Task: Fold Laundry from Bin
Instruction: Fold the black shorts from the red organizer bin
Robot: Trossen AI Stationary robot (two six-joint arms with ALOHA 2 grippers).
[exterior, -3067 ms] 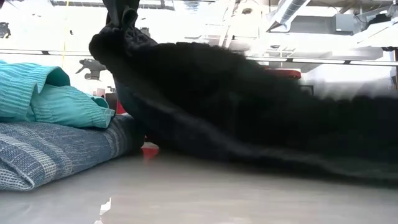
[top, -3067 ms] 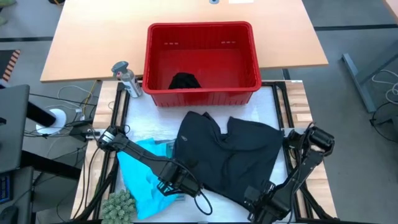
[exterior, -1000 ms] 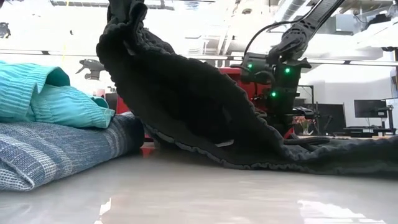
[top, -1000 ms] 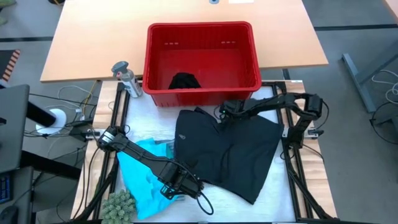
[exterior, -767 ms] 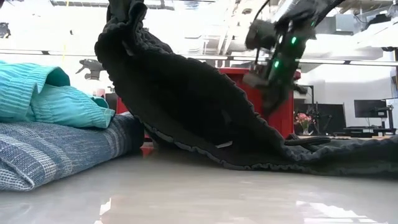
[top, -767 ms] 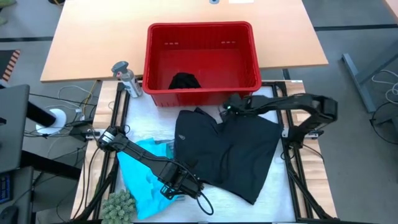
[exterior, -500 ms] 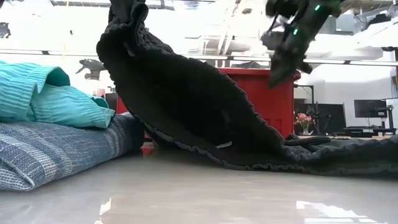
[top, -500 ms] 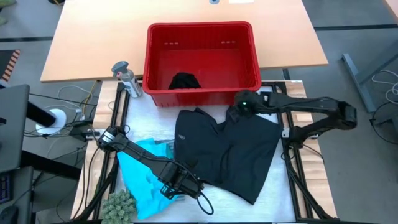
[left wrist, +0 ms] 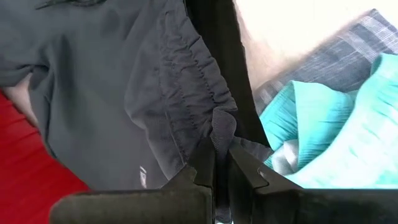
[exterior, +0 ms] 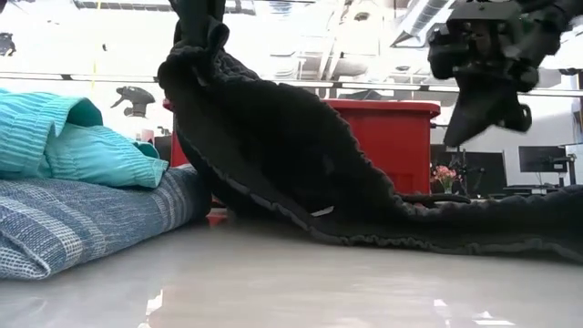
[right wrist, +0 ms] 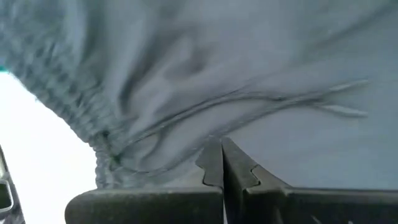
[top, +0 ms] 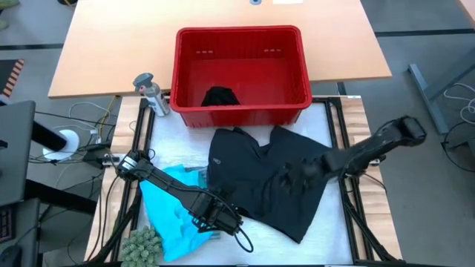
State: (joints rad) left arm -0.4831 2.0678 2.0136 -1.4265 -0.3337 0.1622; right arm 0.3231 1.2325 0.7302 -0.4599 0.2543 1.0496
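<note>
Left gripper (left wrist: 219,163): fingers pinched tight on the gathered waistband of the black garment (top: 271,178), holding that edge up off the table, same as half a second ago.
Right gripper (right wrist: 221,163): fingers pressed together with nothing between them; it hangs over the middle of the black garment, having swung in from the cloth's far edge by the bin (top: 241,73).
Black garment: soft and matte, elastic band puckered into ridges; spread flat at table centre, its lifted left edge draped down in a slope in the low view.
Other laundry: bright turquoise garment (top: 172,215), ribbed, lying on a blue-grey striped one (exterior: 82,223) at the table's left.
Bin: red plastic, tall sides, at the far edge; a small black garment (top: 220,96) crumpled inside.
Hard to make out: the right gripper is blurred from above; the striped cloth is mostly hidden there.
</note>
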